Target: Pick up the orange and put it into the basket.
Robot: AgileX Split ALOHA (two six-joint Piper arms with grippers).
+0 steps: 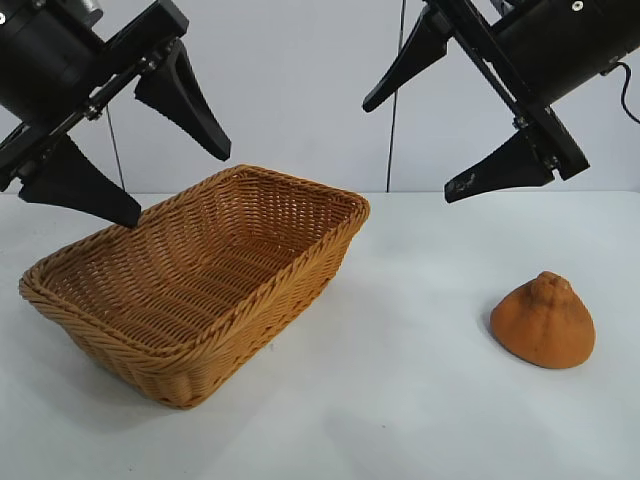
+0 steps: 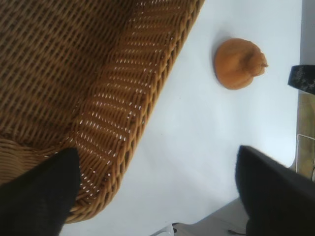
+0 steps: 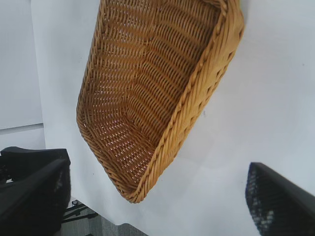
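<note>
The orange (image 1: 543,320) is a dull orange-brown cone-like lump on the white table at the right; it also shows in the left wrist view (image 2: 237,63). The basket (image 1: 120,330) is a large tan wicker basket at the left, empty; it fills the left part of the left wrist view (image 2: 123,123) and shows in the right wrist view (image 3: 192,98). My left gripper (image 1: 180,185) is open, raised over the basket's far left side. My right gripper (image 1: 405,150) is open, raised above the table, up and left of the orange.
The white table (image 1: 400,400) spreads between the basket and the orange. A pale wall stands behind. The table's far edge and some dark stand parts show in the wrist views.
</note>
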